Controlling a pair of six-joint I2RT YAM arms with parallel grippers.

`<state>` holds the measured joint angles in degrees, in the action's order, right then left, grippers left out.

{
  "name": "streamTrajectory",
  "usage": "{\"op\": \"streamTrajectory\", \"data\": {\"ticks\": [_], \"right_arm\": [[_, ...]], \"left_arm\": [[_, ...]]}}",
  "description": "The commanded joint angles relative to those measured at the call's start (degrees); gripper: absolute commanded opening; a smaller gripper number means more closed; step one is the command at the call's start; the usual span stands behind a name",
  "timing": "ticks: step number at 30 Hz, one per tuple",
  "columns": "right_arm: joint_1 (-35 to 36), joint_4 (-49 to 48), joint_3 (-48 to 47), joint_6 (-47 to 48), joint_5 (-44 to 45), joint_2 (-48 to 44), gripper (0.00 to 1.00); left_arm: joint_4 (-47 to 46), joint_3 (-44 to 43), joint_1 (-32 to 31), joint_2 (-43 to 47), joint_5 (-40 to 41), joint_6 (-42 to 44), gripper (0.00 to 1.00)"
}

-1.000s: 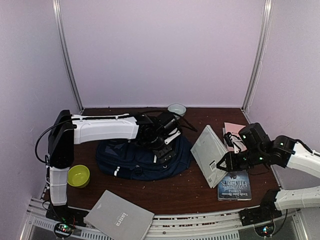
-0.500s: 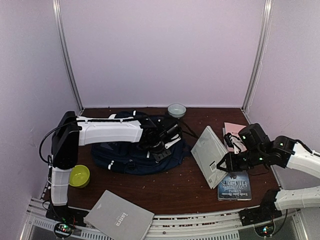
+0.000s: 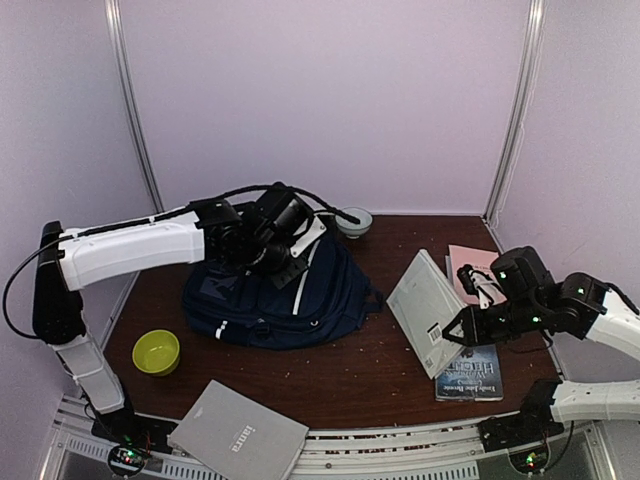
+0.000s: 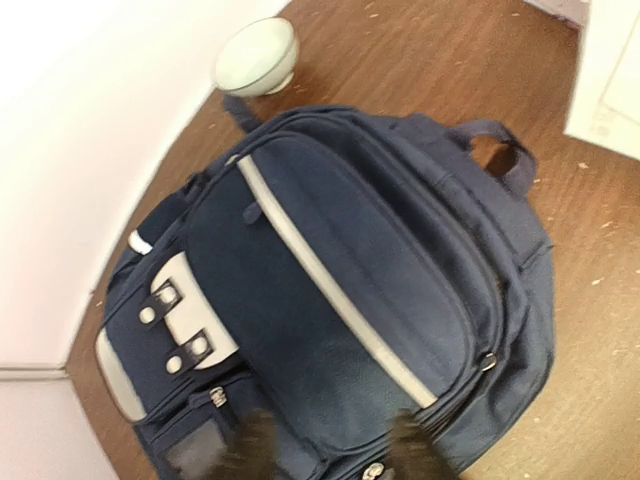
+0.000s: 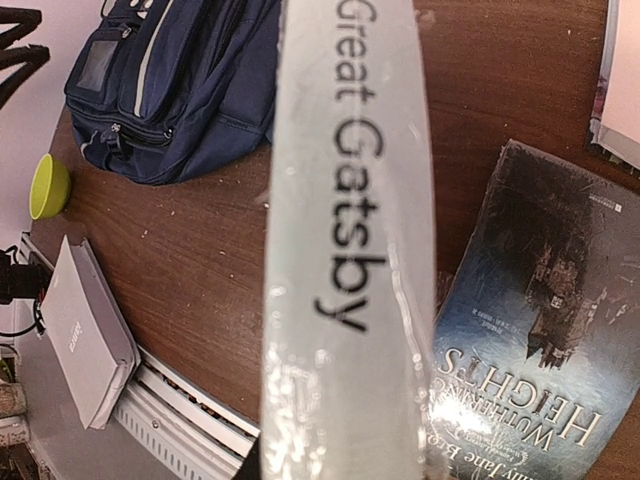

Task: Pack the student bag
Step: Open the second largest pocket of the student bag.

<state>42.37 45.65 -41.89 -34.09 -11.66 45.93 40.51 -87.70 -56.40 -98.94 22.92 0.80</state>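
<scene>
A: Where is the student bag (image 3: 280, 300) being found?

B: It is being seen lying on the table (image 3: 340, 385), left of centre and towards the far side, with its front pocket facing up. In the right wrist view it is being shown at the far left.

A: How is it being expected to handle?

B: It is being judged soft and floppy, since the fabric is sagging and no stiff wall is being shown. Its weight is not being settled by these views. The weave is being judged not slippery. A pinch on a flat panel is likely to be lifting only a fold. The handle loop (image 4: 500, 150) or the rim beside a zip is being preferred as the place to take hold.

A: And the grey book (image 3: 425, 310)?

B: It is being held tilted on edge, right of the bag and apart from it. "Great Gatsby" is being read along its spine. The right gripper (image 3: 455, 328) is being kept closed on its lower near edge. A darker book (image 3: 470, 375) is lying flat just beside it.

A: The left gripper (image 4: 325, 450)?

B: It is being held above the bag's middle. Its fingers are being blurred in the wrist view, yet are being seen parted, with nothing caught between them.
</scene>
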Motion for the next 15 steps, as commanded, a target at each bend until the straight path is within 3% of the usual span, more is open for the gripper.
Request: {"op": "streamTrajectory", "data": {"ticks": [1, 4, 13, 15], "right_arm": [[-0.18, -5.1, -3.26, 1.57, 0.91, -0.62, 0.0], [-0.16, -5.62, -2.96, 1.47, 0.04, -0.19, 0.0], [-0.12, -7.15, -1.75, 0.86, -0.94, -0.56, 0.0], [-0.12, -7.85, -1.1, 0.6, -1.24, -0.87, 0.0]], "left_arm": [[-3.1, 1.1, 0.42, -4.89, -11.0, 0.61, 0.97], [-5.17, 0.85, 0.5, -8.77, -7.93, 0.26, 0.98], [3.56, -9.69, 0.5, -23.6, 10.01, 1.32, 0.98], [3.86, -9.41, 0.5, -24.54, 11.64, 1.71, 0.92]]}}
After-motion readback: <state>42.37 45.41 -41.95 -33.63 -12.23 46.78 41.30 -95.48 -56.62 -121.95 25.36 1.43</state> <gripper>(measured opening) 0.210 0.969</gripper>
